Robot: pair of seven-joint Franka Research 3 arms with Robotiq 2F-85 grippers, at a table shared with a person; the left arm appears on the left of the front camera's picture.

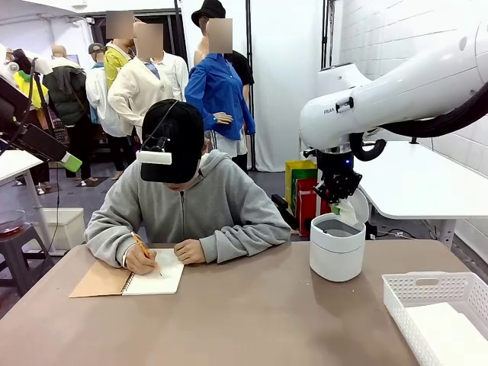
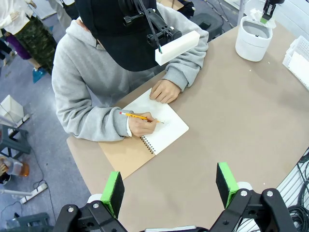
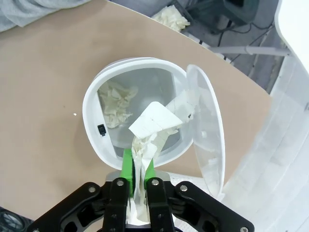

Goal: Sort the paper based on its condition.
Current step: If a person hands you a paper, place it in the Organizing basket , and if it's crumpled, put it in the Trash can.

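Observation:
My right gripper [image 3: 138, 166] is shut on a crumpled, twisted piece of white paper [image 3: 154, 121], held directly above the open white bin [image 3: 91, 96]. Another crumpled wad [image 3: 117, 101] lies inside the bin. The bin's lid [image 3: 207, 135] is swung open to one side. In the front view the right gripper [image 1: 341, 200] hangs just over the bin [image 1: 336, 248] at the table's far right, with paper [image 1: 348, 209] showing below its fingers. My left gripper [image 2: 170, 186] is open and empty, high above the table's near side.
A person at the far side writes with a pencil in a spiral notebook [image 1: 156, 278]. A white basket [image 1: 435, 293] holding smooth sheets [image 1: 450, 335] sits at the near right corner. A crumpled wad [image 3: 171, 18] lies on the floor beyond the table.

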